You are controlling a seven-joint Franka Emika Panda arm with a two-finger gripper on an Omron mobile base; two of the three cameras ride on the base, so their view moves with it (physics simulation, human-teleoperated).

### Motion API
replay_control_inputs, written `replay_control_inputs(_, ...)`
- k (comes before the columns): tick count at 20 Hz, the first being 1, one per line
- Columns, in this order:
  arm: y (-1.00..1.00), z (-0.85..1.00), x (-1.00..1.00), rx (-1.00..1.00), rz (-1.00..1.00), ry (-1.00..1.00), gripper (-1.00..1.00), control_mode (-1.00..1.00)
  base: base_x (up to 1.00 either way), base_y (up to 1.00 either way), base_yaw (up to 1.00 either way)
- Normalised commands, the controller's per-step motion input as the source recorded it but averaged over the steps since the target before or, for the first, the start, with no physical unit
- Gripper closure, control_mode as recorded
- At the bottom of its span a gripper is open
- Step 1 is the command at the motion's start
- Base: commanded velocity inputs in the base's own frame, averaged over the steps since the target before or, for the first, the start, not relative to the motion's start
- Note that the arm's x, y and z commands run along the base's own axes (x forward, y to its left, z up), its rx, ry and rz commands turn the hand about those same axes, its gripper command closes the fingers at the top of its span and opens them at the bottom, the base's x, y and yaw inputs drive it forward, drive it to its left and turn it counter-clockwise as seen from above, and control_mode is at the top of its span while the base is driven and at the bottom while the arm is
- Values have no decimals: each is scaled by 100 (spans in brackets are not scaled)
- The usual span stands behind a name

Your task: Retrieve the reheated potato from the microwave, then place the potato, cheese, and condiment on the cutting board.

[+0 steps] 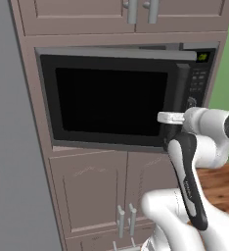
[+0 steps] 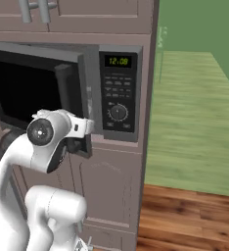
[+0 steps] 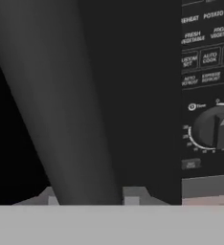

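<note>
The microwave is built into the cabinet wall, with a black glass door and a keypad panel showing green clock digits and a round knob. Its door stands slightly ajar at the handle side. My gripper is shut on the lower part of the long dark bar handle, one fingertip on each side. From the base, the gripper sits at the door's lower right corner. The potato is hidden behind the door. The cheese, condiment and cutting board are out of view.
Below the microwave are lower cabinet doors with bar handles, and upper cabinets are above. A grey wall stands on the left. Wooden floor and a green wall lie to the right.
</note>
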Motion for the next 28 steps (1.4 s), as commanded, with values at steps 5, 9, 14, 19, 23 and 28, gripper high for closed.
replay_control_inputs(5,24,11,-100,0,0,0,100,-100,0,0,0)
replay_control_inputs(9,33,4,-100,0,0,3,100,-100,0,0,0)
replay_control_inputs(14,31,0,-97,0,0,3,-100,-100,0,0,0)
replay_control_inputs(19,-19,0,-59,0,0,0,-100,-100,0,0,0)
replay_control_inputs(23,-84,0,-88,8,0,0,-100,-100,0,0,0)
replay_control_inputs(28,-92,13,-100,22,4,-3,-100,-100,0,0,0)
